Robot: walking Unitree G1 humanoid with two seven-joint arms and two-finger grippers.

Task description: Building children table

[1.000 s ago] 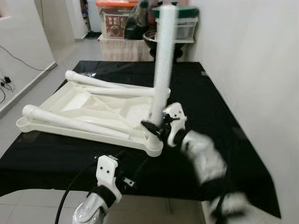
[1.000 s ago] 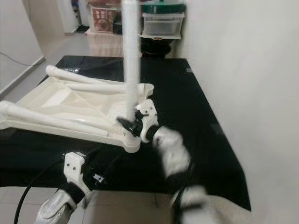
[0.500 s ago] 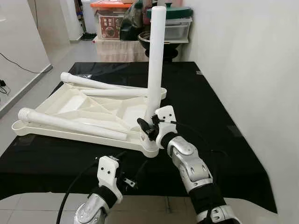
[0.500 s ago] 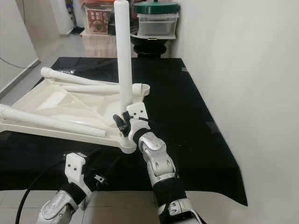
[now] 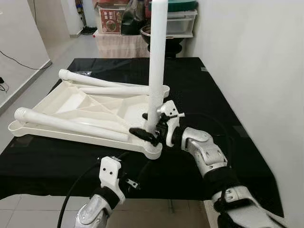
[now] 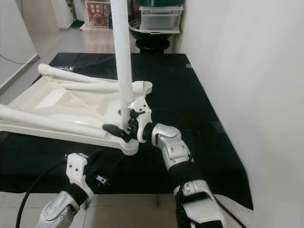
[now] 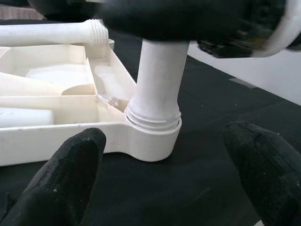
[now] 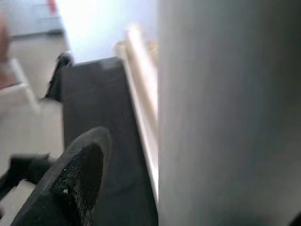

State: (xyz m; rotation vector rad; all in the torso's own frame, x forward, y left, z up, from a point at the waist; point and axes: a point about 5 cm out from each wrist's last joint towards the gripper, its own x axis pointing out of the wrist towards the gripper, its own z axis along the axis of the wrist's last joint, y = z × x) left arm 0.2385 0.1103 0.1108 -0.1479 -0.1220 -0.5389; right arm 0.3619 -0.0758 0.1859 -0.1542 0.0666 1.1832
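Observation:
A white children's table top [image 5: 71, 107] lies upside down on a black-covered table [image 5: 213, 85]. Three white legs [image 5: 71, 124] [image 5: 104, 84] lie across it. A fourth leg [image 5: 156, 61] stands upright in the near right corner socket [image 7: 150, 141]. My right gripper [image 5: 148, 129] is open around the base of this upright leg, which looms close in the right wrist view [image 8: 225, 113] beside one black finger [image 8: 77, 179]. My left gripper [image 7: 164, 188] hovers low at the table's near edge, open, its fingers [image 7: 66, 188] wide apart and facing the socket.
A white wall [image 5: 256, 71] runs close along the table's right side. Storage boxes [image 5: 178, 21] and a dark bowl stand beyond the far end. Tiled floor [image 5: 28, 61] lies to the left. A black cable loops off my left arm [image 5: 71, 199].
My right wrist has turned around the upright leg, and its forearm now reaches in from the right. The leg stays upright in its socket. The left arm has barely moved.

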